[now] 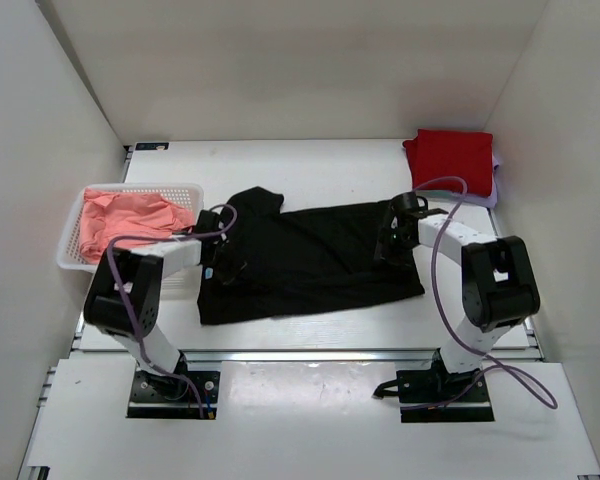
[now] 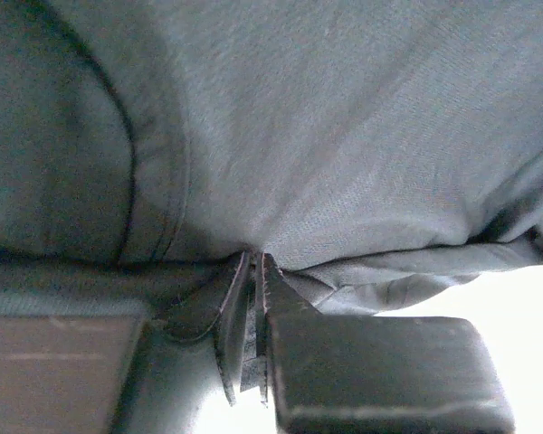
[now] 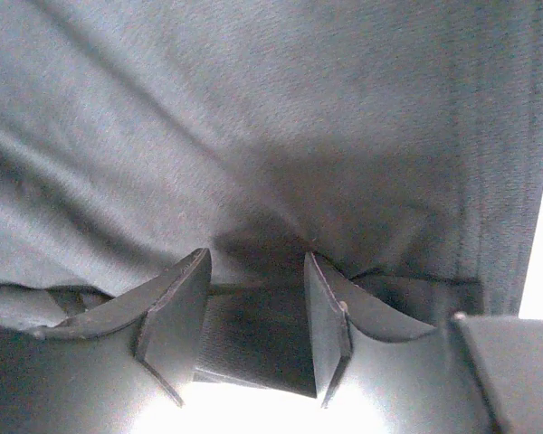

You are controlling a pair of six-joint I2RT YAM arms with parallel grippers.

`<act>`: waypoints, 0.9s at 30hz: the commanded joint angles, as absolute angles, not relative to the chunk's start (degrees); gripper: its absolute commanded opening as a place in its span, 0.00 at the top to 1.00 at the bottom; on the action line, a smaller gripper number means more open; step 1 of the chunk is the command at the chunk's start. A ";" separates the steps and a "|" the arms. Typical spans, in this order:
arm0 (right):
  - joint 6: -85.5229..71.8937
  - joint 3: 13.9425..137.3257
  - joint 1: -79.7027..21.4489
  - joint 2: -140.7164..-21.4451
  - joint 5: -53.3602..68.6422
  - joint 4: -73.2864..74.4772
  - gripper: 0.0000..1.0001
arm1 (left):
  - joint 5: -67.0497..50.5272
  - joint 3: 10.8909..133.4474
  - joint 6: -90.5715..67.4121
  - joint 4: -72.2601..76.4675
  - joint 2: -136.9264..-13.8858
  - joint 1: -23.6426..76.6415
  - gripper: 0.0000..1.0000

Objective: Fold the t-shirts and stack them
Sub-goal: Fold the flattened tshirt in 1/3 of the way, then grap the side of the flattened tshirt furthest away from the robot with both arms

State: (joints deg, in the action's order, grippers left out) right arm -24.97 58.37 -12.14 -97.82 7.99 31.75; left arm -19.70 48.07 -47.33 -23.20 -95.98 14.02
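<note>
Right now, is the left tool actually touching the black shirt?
Touching. The left wrist view shows the left tool shut tight on a pinched fold of the black t-shirt.

Container: white plastic mesh basket (image 1: 70, 245), rectangular, upright, open top.
Container position: left side of the table, close beside the left wall.
Work surface: flat white table (image 1: 320, 170).
Enclosure: plain white walls (image 1: 300, 70) on the left, back and right.
Near edge: metal rail (image 1: 310, 355) running across the table front.

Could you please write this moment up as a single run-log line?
left claw: shut on black t-shirt | right claw: open, black cloth between | red t-shirt: folded, far right | pink t-shirts: in basket
</note>
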 commanded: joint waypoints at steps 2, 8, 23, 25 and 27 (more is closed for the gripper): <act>-27.07 50.64 -13.53 -92.22 5.27 42.96 0.56 | -18.63 39.82 -46.05 -31.29 -86.07 15.64 0.79; -27.34 46.41 -12.48 -83.07 6.42 46.93 0.56 | -21.00 41.54 -46.15 -30.59 -78.49 12.57 0.74; -24.96 68.10 -7.29 -88.41 6.60 44.91 0.55 | -25.06 71.10 -44.13 -23.20 -100.00 10.02 0.71; -24.17 69.08 -7.13 -90.08 6.59 44.39 0.54 | -21.11 74.78 -41.33 -25.47 -103.43 10.54 0.67; -24.34 69.96 -7.12 -92.01 7.12 44.12 0.55 | -16.89 81.96 -37.81 -27.42 -107.12 11.07 0.59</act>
